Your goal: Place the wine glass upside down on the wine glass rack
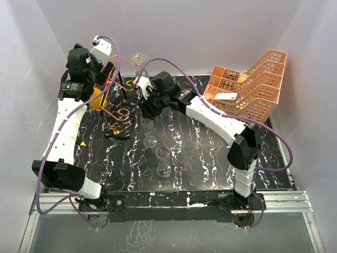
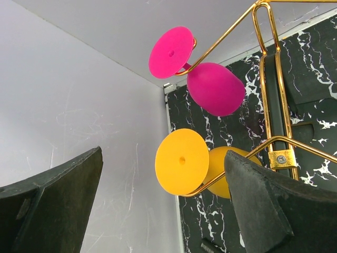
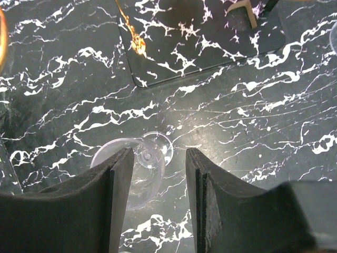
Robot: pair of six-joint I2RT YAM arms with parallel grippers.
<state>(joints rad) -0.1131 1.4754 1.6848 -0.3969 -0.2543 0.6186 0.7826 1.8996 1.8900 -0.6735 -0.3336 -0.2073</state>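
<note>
The gold wire rack (image 1: pixel 122 113) stands at the back left on a dark base (image 1: pixel 118 132). A pink glass (image 2: pixel 216 87) and an orange glass (image 2: pixel 181 161) hang upside down on its arms (image 2: pixel 279 95). My left gripper (image 2: pixel 163 155) is open and empty, raised beside the orange glass. A clear wine glass (image 1: pixel 148 129) stands upright on the table. My right gripper (image 1: pixel 147 103) hovers above it, open and empty. In the right wrist view the glass (image 3: pixel 142 163) lies below, close to the left finger (image 3: pixel 113 205).
A second clear wine glass (image 1: pixel 163 158) stands nearer the front. Another clear glass (image 1: pixel 138 57) is at the back by the rack's far arm. An orange perforated tray rack (image 1: pixel 247 87) sits at the back right. White walls enclose the table.
</note>
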